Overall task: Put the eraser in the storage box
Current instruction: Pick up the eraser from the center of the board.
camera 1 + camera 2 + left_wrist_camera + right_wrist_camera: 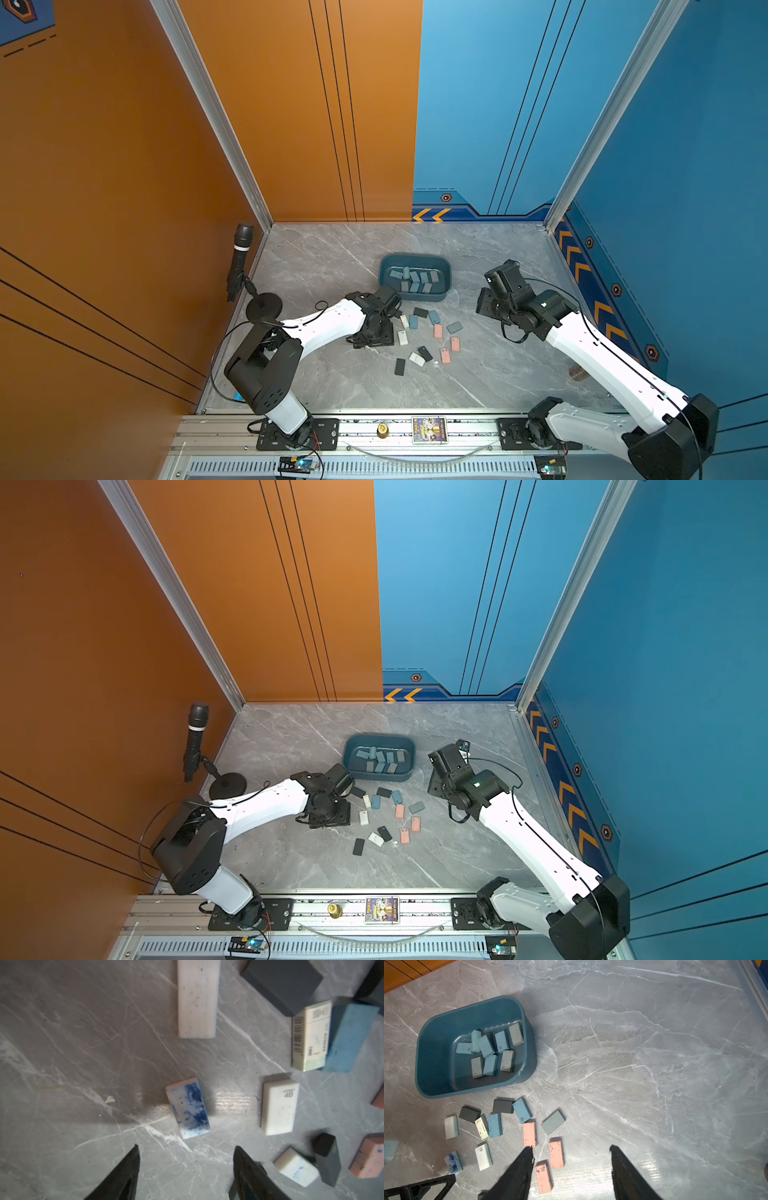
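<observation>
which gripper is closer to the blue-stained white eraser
Left. The left gripper hangs open just short of the blue-stained white eraser, which lies ahead of its fingertips. The right gripper is open and farther off, high over bare table.

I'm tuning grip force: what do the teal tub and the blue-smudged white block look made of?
Shallow teal rectangular tub: probably moulded plastic, smooth, faintly glossy, with rounded corners and thin rim. Blue-smudged white block: likely rubber or vinyl eraser, matte, ink-stained, edges softly worn.
</observation>
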You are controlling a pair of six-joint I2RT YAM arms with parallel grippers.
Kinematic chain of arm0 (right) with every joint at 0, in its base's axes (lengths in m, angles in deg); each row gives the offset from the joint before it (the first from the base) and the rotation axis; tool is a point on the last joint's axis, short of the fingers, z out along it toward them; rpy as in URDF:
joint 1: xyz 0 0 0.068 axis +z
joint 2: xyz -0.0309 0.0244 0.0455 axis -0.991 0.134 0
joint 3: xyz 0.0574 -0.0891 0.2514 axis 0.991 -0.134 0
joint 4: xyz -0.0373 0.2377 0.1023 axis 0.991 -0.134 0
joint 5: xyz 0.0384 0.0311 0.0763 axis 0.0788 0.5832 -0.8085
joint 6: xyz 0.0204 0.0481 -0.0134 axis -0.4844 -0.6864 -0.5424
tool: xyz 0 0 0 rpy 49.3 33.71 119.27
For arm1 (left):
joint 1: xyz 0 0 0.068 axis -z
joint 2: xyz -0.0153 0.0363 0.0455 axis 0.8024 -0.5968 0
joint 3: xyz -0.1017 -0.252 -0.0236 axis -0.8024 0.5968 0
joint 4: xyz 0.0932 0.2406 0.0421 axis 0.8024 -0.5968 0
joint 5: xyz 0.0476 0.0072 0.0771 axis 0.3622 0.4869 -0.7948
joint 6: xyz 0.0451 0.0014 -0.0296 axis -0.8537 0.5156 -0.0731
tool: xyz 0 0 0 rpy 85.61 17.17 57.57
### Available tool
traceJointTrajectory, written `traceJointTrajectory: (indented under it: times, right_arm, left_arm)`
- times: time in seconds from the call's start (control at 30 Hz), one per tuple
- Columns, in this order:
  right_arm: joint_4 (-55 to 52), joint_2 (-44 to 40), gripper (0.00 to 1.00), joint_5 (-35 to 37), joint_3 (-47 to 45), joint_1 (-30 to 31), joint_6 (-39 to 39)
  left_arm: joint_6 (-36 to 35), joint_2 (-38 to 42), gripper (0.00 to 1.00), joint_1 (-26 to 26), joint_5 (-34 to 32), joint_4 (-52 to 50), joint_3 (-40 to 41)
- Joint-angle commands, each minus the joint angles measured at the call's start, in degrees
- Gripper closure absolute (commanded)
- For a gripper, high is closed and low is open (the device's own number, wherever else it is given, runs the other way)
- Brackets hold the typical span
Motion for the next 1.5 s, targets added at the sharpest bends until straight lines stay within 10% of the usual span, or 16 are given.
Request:
traceJointTrajectory:
  times: [0.0, 0.83, 1.47]
  right_arm:
    - [0.30, -1.40, 0.39, 1.67, -1.75, -0.34, -1.81]
    - [0.85, -3.26, 0.39, 0.86, -4.15, -1.25, -3.06]
    - [2.35, -1.21, 0.39, -0.07, -3.81, -1.22, -3.18]
  left_arm:
    - [1.54, -1.73, 0.29, 0.57, -3.27, -0.84, -1.33]
    - [3.80, -5.68, 0.42, 0.75, -5.18, 1.41, 2.25]
    - [2.62, -0.69, 0.79, 1.19, -5.77, 0.22, 2.06]
